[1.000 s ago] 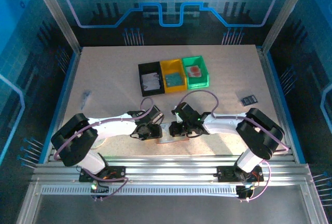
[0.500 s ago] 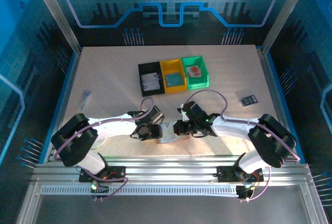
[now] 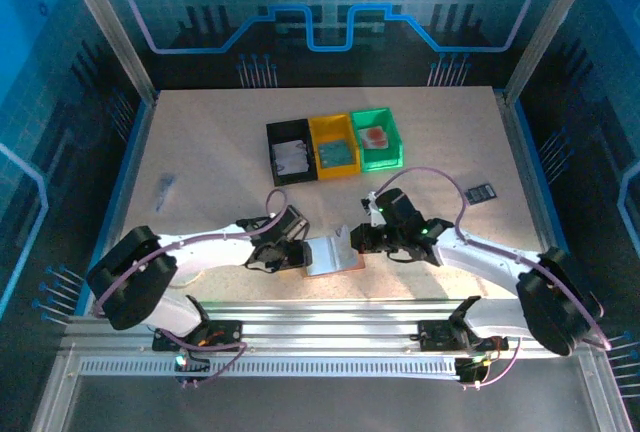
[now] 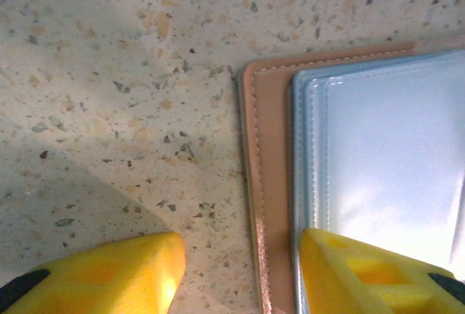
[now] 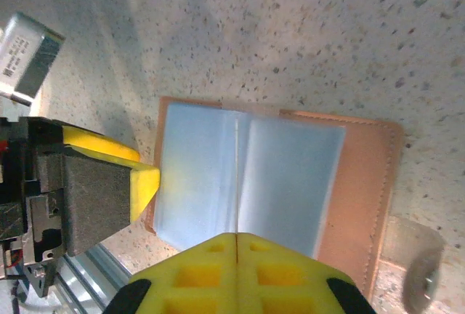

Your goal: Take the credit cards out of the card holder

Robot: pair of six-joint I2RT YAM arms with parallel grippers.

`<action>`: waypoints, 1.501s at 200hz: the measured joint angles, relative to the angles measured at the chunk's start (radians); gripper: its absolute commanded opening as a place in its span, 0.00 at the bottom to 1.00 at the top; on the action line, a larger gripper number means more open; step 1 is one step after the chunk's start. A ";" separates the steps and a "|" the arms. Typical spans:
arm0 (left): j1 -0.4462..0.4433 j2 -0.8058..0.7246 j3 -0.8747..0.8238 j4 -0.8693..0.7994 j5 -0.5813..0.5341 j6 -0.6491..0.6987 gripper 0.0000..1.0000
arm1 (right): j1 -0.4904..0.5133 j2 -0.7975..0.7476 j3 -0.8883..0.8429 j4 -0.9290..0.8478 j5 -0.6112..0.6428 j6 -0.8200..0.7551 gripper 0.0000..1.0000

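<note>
The right arm has swung out wide to its own side and the card holder [image 3: 330, 254] now lies open, one part raised, at the near edge of the surface [image 3: 200, 142], between the two arms. The left hand [image 4: 241, 248] stands about half open and straddles the holder's outer edge, one yellow finger [image 4: 363, 274] on the pale blue pocket and the other on bare surface. That looks like a pin-down, not a grasp. The right hand [image 5: 237, 241] is closed tight over the holder's right side, with nothing to be seen between its fingers.

The step in hand, as I judge it, is opening and steadying the holder. Next, a card edge must be found in a pocket, pinched and slid out while the left hand holds the leather down. Whether a card sits in those clear pockets I cannot tell.

As for writing, the pockets and leather carry none. The grey tag [image 5: 22, 49] on the left arm has print too small to read.
</note>
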 measured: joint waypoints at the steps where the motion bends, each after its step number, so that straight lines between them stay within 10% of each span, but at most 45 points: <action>1: 0.002 -0.003 -0.003 0.004 0.002 0.001 0.50 | -0.002 -0.003 -0.001 0.000 0.000 0.000 0.00; 126: 0.032 -0.526 -0.260 0.436 0.158 0.018 0.60 | -0.029 -0.119 -0.039 0.144 -0.195 0.112 0.00; 188: 0.032 -0.554 -0.365 0.654 0.201 -0.061 0.59 | -0.030 -0.118 -0.084 0.377 -0.285 0.262 0.00; 300: 0.032 -0.513 -0.404 0.927 0.211 -0.186 0.19 | 0.011 -0.105 -0.085 0.504 -0.286 0.319 0.00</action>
